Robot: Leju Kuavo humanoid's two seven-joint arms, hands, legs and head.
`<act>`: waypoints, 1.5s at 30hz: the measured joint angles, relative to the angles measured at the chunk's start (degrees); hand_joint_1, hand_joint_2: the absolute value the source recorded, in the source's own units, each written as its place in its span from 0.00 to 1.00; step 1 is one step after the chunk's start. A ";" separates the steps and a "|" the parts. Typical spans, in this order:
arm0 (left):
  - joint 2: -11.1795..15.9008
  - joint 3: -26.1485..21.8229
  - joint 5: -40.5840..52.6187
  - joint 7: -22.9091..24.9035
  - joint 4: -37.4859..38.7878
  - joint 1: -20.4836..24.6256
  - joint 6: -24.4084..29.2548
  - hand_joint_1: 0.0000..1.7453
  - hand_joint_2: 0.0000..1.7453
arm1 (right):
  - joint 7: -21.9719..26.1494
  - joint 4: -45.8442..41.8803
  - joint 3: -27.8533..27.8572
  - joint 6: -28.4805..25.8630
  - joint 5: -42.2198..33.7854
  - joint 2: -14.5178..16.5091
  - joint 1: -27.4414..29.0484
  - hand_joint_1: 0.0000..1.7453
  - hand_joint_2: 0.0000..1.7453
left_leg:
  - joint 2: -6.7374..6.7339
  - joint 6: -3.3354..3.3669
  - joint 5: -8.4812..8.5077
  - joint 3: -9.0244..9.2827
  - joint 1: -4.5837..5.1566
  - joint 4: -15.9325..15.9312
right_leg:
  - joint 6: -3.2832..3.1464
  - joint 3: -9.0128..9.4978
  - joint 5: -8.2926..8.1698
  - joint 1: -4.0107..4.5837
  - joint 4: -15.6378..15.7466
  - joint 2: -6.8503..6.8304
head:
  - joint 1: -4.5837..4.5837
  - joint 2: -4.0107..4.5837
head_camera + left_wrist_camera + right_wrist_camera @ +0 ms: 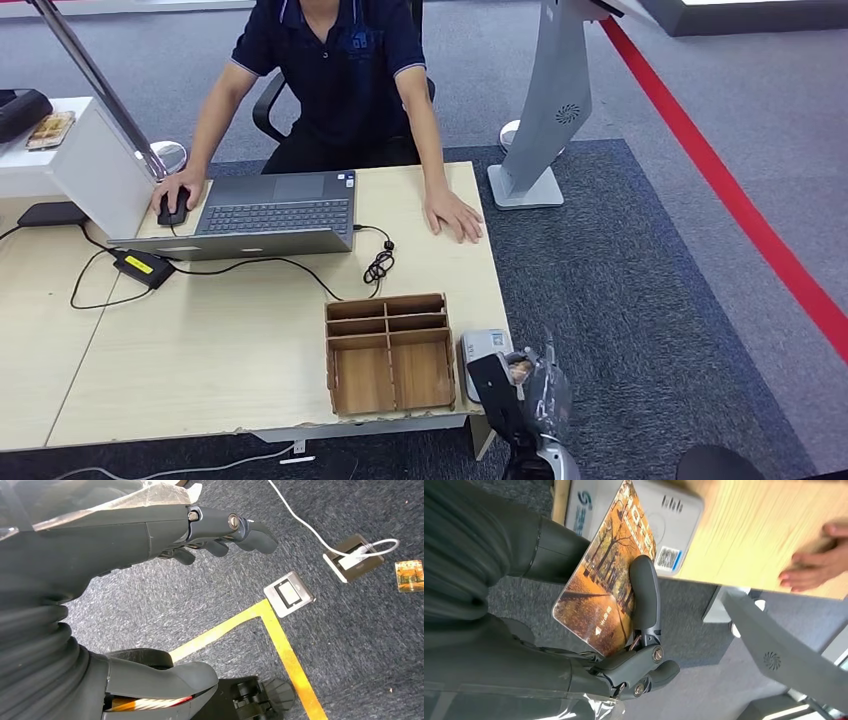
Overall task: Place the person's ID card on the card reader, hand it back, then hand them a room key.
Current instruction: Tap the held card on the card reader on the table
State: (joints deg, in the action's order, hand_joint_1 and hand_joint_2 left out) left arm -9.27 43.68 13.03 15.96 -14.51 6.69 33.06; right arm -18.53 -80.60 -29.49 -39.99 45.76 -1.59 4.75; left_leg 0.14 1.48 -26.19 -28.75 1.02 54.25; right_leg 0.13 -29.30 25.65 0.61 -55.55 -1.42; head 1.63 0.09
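Observation:
My right hand (525,395) is at the table's front right corner and holds a card (519,370) printed with an autumn tree scene. The right wrist view shows that card (606,580) pinched between a dark finger (644,592) and the thumb, tilted over the white card reader (664,510). The reader (484,350) lies on the table's corner beside the wooden organiser. A person (330,70) sits behind the table. One of their hands (455,215) rests flat on the tabletop. My left hand (150,535) hangs over the carpet, fingers apart from the thumb, holding nothing.
A wooden divided organiser (390,352) stands at the front edge, left of the reader. A laptop (275,212), a mouse (173,208) and cables are at the back. A grey kiosk stand (550,110) rises to the right. On the floor are sockets (289,594) and a small orange card (408,576).

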 joint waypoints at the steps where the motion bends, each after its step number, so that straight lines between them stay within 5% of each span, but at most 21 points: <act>1: 0.00 0.03 0.01 0.00 0.01 0.00 -0.02 0.00 1.00 | -0.24 0.34 -0.93 0.01 -0.76 -0.23 -0.45 1.00 1.00 | 0.00 0.00 0.00 0.00 0.00 0.00 | 0.00 0.00 0.00 0.00 0.00 0.00 | 0.01 0.00; 21: 0.22 1.26 0.93 -0.05 -0.03 0.31 -0.78 0.00 1.00 | -0.57 6.43 -16.09 0.60 -8.09 -1.85 -8.30 1.00 1.00 | 0.00 0.00 0.00 -0.02 0.00 0.00 | 0.00 -0.01 0.00 0.00 0.00 0.01 | 0.01 0.00; 34: 0.34 1.94 0.79 0.44 -0.03 0.42 -1.15 0.00 1.00 | 0.20 7.58 -16.90 0.30 -4.35 -2.36 -8.11 1.00 1.00 | -0.01 0.00 0.00 0.00 0.00 0.00 | 0.00 -0.01 0.00 0.00 0.00 0.01 | 0.01 0.00; 45: 0.48 2.75 0.47 0.91 -0.03 0.57 -1.32 0.00 1.00 | 1.51 5.61 -12.15 0.15 1.75 -2.00 -5.47 1.00 1.00 | -0.01 0.00 0.00 -0.01 0.00 0.00 | 0.00 -0.02 0.00 0.00 0.00 0.01 | 0.01 0.00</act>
State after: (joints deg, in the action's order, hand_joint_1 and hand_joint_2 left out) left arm -8.79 46.43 13.50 16.87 -14.53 7.26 31.74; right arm -17.02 -74.99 -41.65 -39.85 47.52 -3.59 -0.72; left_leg 0.14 1.48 -26.19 -28.77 1.02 54.25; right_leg 0.13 -29.32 25.65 0.61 -55.55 -1.41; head 1.64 0.09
